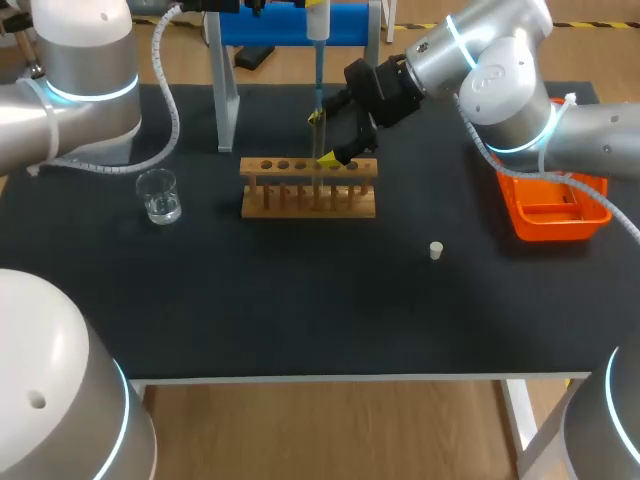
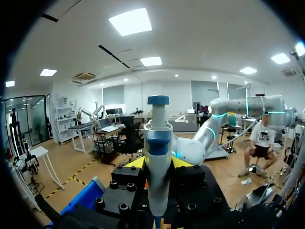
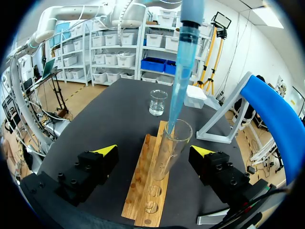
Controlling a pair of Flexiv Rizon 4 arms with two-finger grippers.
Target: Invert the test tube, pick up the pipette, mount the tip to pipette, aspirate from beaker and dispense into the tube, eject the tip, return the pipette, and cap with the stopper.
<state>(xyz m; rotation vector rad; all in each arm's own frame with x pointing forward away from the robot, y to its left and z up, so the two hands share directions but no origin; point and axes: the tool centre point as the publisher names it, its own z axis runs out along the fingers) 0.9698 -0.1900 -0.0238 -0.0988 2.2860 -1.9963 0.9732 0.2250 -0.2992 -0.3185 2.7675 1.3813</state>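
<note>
Toward the table's (image 1: 300,310) near edge, right of the middle, a small white stopper (image 1: 436,250) is standing alone on the black matte top. Farther in, by the left edge, a clear glass beaker (image 1: 159,196) is holding a little liquid. A low wooden rack (image 1: 308,200) with a row of round holes is sitting at the middle, and an orange plastic tray (image 1: 552,215) is lying against the right edge.

My right arm (image 1: 500,80) is coming in from the far right corner and bending down over the rack. The right gripper (image 1: 324,138) is standing released, its fingers spread wide to either side of the glass test tube (image 3: 172,145) and touching neither wall. The tube is sitting mouth-up in a rack hole and leaning slightly. A translucent blue pipette tip (image 3: 181,71) is reaching down into its mouth.

Above it the pipette (image 1: 318,40) is hanging upright, white with a blue plunger cap. The left gripper (image 2: 158,163) is flanking its body and seems to be clenching it, though the body is hiding the contact.

Along the far edge a stand (image 1: 228,100) with grey legs and a blue crossbar is rising behind the pipette.
</note>
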